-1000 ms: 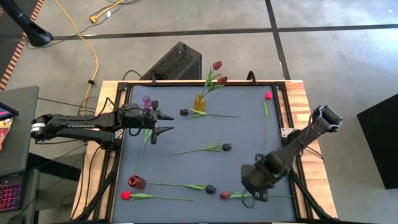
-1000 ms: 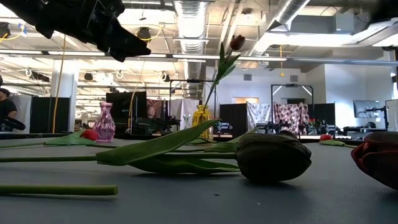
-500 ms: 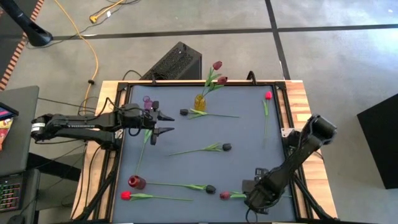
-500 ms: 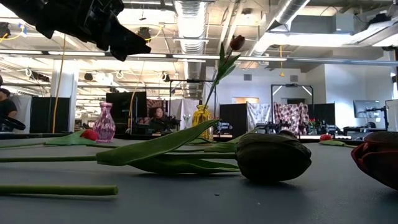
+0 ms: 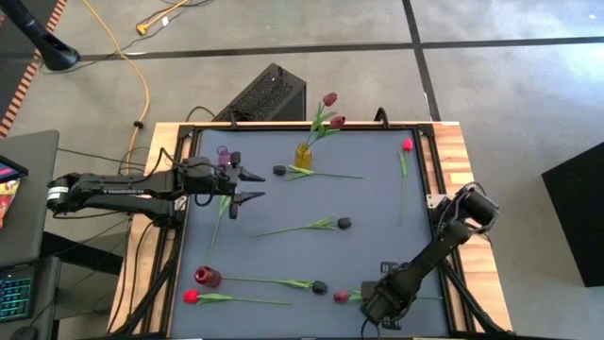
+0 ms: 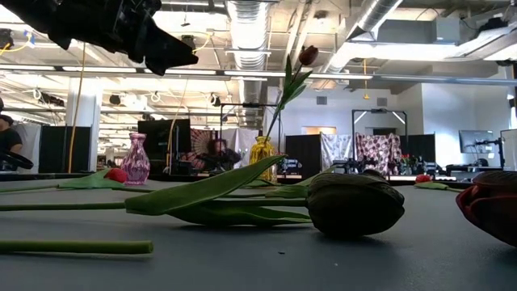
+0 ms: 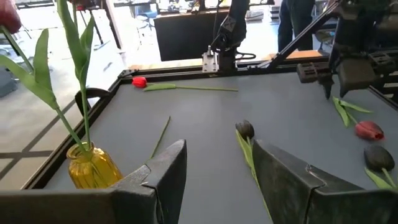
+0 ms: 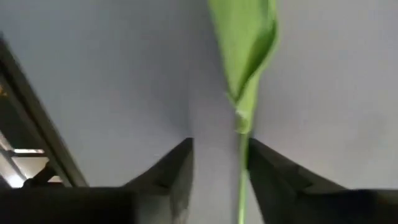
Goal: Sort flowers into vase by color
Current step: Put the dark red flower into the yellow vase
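Note:
My right gripper [image 5: 380, 304] is open, low at the near edge. In its wrist view the fingers [image 8: 217, 149] stand on either side of the thin green stem [image 8: 240, 180] of a red tulip [image 5: 342, 296] lying flat, with its leaf [image 8: 245, 50] just ahead. My left gripper [image 5: 257, 187] hovers open over the table's far left [image 7: 217, 180]. A yellow vase [image 5: 303, 154] holds two maroon tulips. A purple vase [image 5: 224, 151] and a red vase [image 5: 207, 277] stand on the left. Several more tulips lie on the mat.
Loose flowers lie flat: dark-headed ones [image 5: 279, 170], [image 5: 344, 223], [image 5: 320, 286], red ones [image 5: 191, 297], [image 5: 408, 144], and a stem [image 5: 217, 231] beneath the left gripper. A raised black frame [image 5: 434, 142] rims the mat. Bare mat shows at the centre right.
My right gripper has moved toward the table's near edge and down, ending low over the stem of the red tulip near the edge. The flowers and the left arm have kept still.

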`<state>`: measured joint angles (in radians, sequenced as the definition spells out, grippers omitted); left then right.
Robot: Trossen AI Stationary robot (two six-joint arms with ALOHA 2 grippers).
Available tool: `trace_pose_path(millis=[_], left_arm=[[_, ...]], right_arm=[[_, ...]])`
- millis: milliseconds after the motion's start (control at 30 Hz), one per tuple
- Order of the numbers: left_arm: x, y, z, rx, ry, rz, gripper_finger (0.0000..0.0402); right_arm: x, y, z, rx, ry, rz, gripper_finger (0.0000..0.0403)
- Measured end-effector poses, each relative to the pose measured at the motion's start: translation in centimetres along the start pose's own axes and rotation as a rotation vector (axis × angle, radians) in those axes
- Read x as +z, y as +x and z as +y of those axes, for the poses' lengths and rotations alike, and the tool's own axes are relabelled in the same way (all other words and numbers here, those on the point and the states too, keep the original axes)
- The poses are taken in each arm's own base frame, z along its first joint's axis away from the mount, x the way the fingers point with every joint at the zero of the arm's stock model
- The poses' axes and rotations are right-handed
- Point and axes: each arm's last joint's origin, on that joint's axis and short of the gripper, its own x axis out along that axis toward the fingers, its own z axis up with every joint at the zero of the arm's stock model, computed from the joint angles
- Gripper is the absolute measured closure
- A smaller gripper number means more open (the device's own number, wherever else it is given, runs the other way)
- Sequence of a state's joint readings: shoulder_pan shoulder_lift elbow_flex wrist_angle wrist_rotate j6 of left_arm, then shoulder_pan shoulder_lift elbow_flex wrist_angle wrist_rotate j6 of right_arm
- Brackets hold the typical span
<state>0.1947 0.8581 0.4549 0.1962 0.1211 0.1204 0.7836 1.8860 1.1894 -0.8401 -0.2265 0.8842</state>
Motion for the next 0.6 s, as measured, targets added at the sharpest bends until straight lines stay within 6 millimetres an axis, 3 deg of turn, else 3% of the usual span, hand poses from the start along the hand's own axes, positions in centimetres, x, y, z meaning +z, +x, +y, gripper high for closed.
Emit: trace_pose_path(millis=[200,433,600], left_arm=[[0.0,0.0,0.0,0.014,0.007,0.002,0.0229],[0.0,0.0,0.1,0.028,0.007,0.007,0.0229],[0.0,0.0,0.1,0.028,0.013,0.007,0.0229]], right_arm=[[0.5,-0.7,-0.6,0.003,-0.007,-0.024,0.0379],[-0.8,-5.3,-3.3,-0.052,0.134,-0.008,0.0371],[-1.6,-9.8,-5.4,-0.097,0.192,-0.262,0.0387]])
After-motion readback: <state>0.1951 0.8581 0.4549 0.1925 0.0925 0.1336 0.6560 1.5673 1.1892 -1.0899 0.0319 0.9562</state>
